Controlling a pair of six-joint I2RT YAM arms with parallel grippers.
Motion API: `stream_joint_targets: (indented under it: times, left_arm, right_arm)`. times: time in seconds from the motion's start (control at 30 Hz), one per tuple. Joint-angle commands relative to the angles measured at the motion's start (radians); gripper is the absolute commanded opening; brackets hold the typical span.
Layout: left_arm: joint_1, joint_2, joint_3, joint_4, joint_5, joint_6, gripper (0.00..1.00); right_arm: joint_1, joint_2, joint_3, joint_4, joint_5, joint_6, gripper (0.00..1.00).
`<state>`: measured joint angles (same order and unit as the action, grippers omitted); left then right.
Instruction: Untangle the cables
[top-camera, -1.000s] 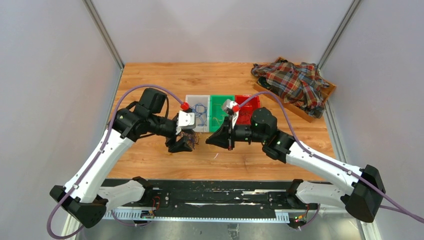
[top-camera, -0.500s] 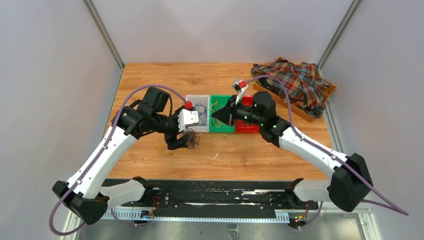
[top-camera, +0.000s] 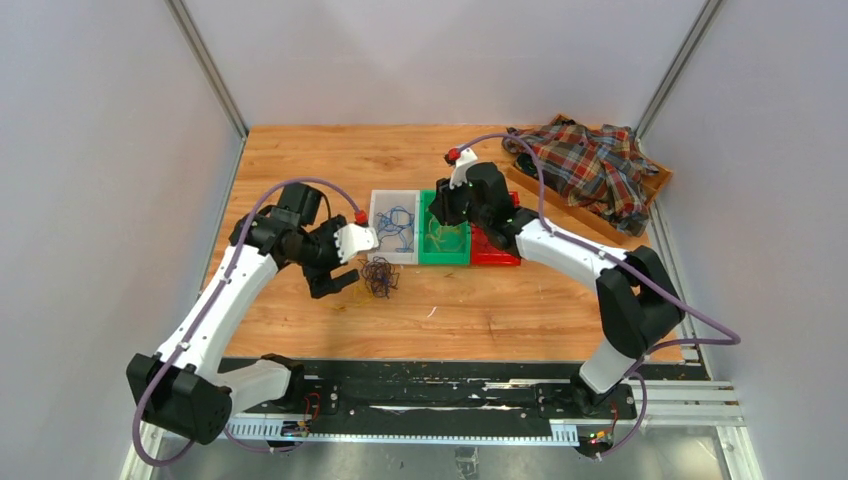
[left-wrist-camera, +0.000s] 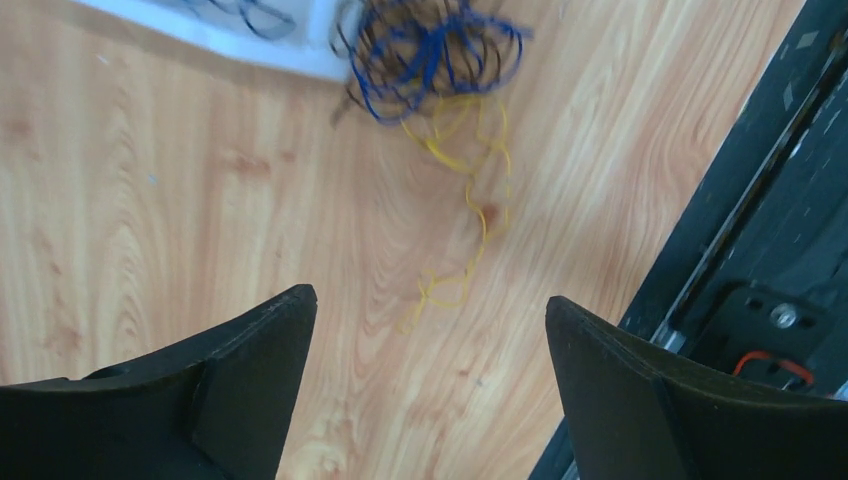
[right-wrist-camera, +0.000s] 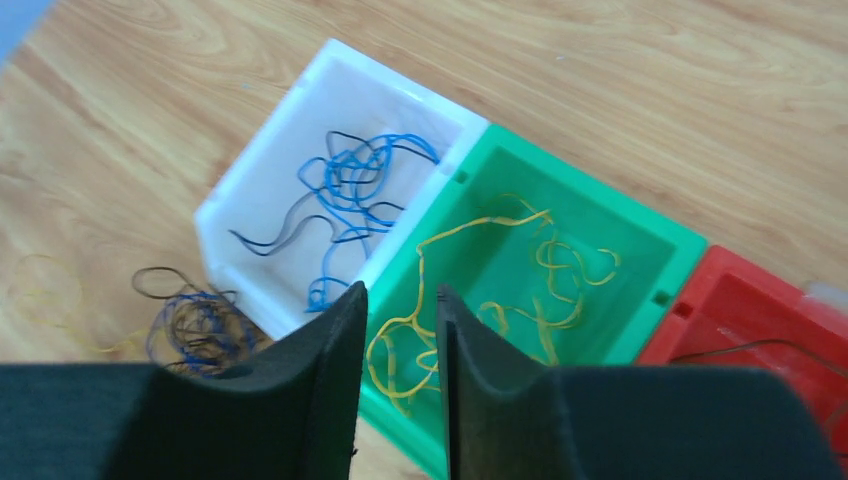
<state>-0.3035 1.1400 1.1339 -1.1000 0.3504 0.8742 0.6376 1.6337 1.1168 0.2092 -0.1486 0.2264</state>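
The black rail that carries both arm bases runs along the near edge of the wooden desk. Just beyond it, left of centre, the left fingers hang low over the desk. They are spread wide apart with nothing between them. The left wrist view shows only bare wood and the end of a loose yellow strand in the space between them.

That strand trails toward the near side from the cables, a small clump of dark brown, blue and yellow loops. The clump lies on the desk just right of the left fingers and is not touched by them. It sits just in front of the near wall of a white bin.

Three open bins stand side by side in a row. The white one is on the left, a green bin is in the middle and a red bin is on the right. The white bin holds blue wires with a dark one among them. The green bin holds yellow wires. A thin dark wire lies in the red bin.

The right fingers are poised above the green bin and point mostly sideways, to the left. They stand a narrow slit apart and clamp nothing. Through the slit, the right wrist view shows the green wall and yellow loops below.

At the far right of the desk, a plaid shirt is heaped in a shallow wooden tray, well apart from the bins.
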Motion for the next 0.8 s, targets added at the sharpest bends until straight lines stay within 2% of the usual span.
stream_joint_targets:
  times: [0.0,0.13,0.2,0.33,0.5,0.77]
  left_arm:
    - [0.042,0.007,-0.101,-0.008,-0.098,0.175,0.89]
    - [0.098,0.06,-0.157,0.024,-0.159,0.274,0.84]
    - [0.122,0.086,-0.17,0.057,-0.193,0.312,0.81]
    - [0.175,0.134,-0.153,0.081,-0.161,0.36,0.78]
    - [0.191,0.136,-0.252,0.191,-0.242,0.496,0.76]
    - [0.207,0.289,-0.211,0.256,-0.164,0.424,0.7]
  right_arm:
    - [-0.01,-0.011,0.051,0.017,0.121,-0.084,0.4]
    - [0.025,-0.077,-0.004,0.069,0.168,-0.142,0.53]
    - [0.05,-0.125,-0.049,0.106,0.183,-0.173,0.56]
    - [0.104,-0.194,-0.114,0.129,0.196,-0.21,0.56]
    - [0.147,-0.272,-0.206,0.155,0.192,-0.199,0.56]
    - [0.192,-0.38,-0.335,0.171,0.197,-0.154,0.55]
